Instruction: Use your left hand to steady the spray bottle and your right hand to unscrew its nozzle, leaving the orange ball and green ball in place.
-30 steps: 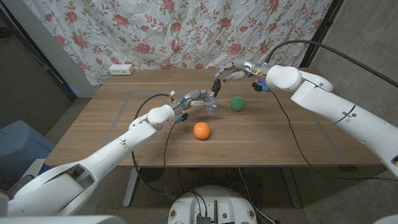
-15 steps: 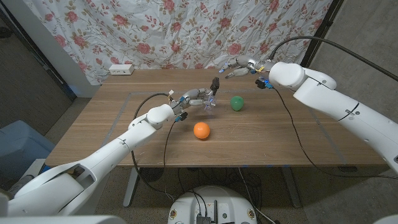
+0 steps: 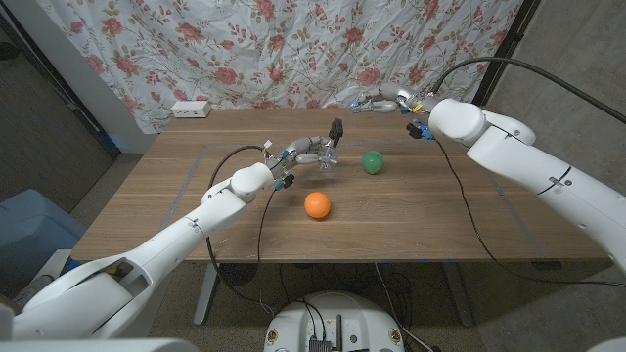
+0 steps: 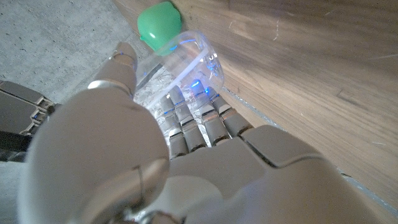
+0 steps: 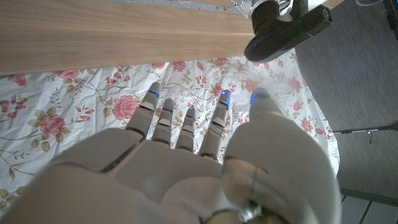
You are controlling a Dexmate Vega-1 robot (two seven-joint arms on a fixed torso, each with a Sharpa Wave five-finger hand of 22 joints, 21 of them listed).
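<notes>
left hand (image 3: 311, 152) around spray bottle (image 3: 331, 154)

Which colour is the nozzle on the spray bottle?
Black; the nozzle shows best in the head view.

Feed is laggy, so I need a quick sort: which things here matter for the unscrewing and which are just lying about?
Job:
- clear plastic spray bottle with black nozzle
- left hand, gripping the bottle
- right hand, raised behind it

Leave alone or ignore:
- orange ball
- green ball
- white power strip
</notes>
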